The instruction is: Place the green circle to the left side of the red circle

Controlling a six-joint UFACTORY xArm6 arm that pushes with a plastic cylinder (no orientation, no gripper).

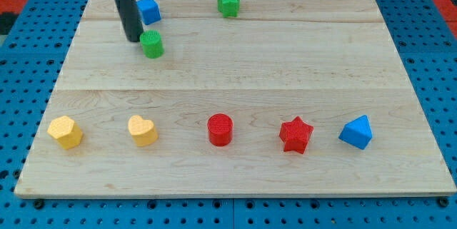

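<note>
Red circle [220, 130] foremost; green circle [151, 45] touches my tip [134, 40].

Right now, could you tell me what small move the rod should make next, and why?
Probably push toward the view's bottom and slightly right. My tip sits just left of the small green circle block, near the top, while the red circle block lies far below; its left side, before the yellow heart block, is open.

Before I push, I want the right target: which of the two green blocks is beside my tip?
The green circle, just right of my tip. The other green block sits farther right, near the board's top edge.
</note>
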